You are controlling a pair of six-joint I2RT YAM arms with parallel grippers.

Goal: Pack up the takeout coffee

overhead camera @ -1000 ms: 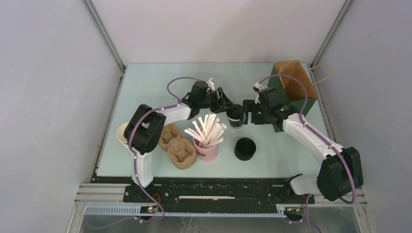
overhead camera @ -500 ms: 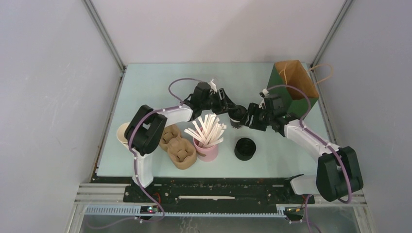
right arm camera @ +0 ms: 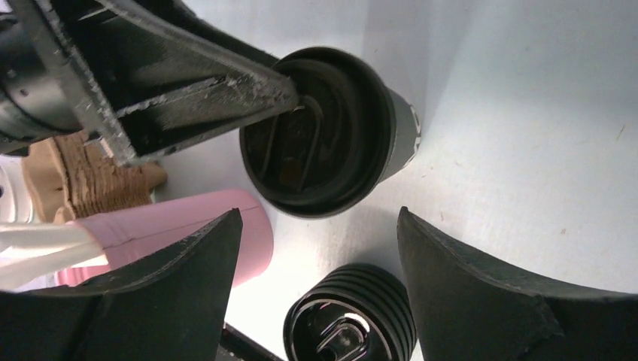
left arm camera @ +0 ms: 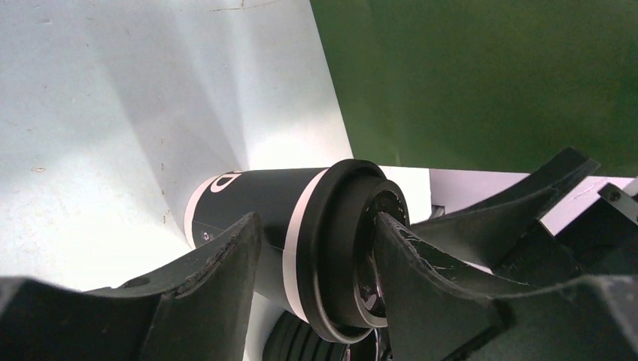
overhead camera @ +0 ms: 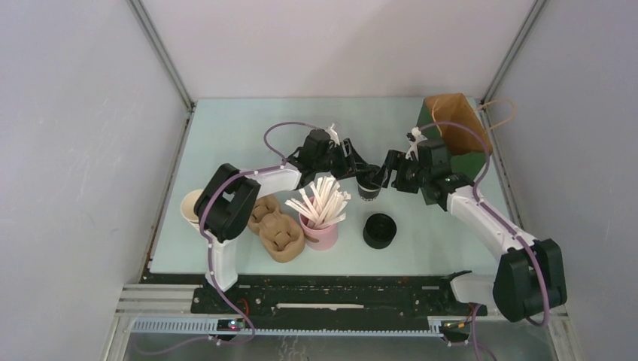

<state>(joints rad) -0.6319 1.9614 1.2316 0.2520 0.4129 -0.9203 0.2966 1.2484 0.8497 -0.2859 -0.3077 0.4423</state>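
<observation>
Plain pale grey walls (overhead camera: 90,150) close in a pale green bench (overhead camera: 226,135), with both arms reaching toward its middle. There the takeout coffee (overhead camera: 368,188), a small black paper cup with a white band and a round black plastic lid, sits tilted between the two wrists.

The left claw (left arm camera: 316,226) is clamped on it. In the left wrist view one black finger (left arm camera: 218,263) lies against the cup's side wall and the other presses into the recessed top of the lid. Whether the cup's base touches the bench cannot be told.

The right claw (right arm camera: 320,218) stands with its fingers spread wide. The lid faces it from just beyond the fingertips, and neither finger touches the cup.

A tall green paper bag with a brown inside (overhead camera: 455,135) stands open at the far right of the bench, behind the right wrist.

Nearer the arm bases:
- A pink cylindrical straw holder (overhead camera: 322,235) full of white paper-wrapped straws (overhead camera: 320,199) stands near the cup.
- A squat ribbed stack of black plastic lids (overhead camera: 379,230) sits to the right of the holder.
- Two brown moulded-pulp cup carriers (overhead camera: 274,226) lie to its left.
- A cream-lined paper cup stack (overhead camera: 189,207) shows partly behind the left arm.
</observation>
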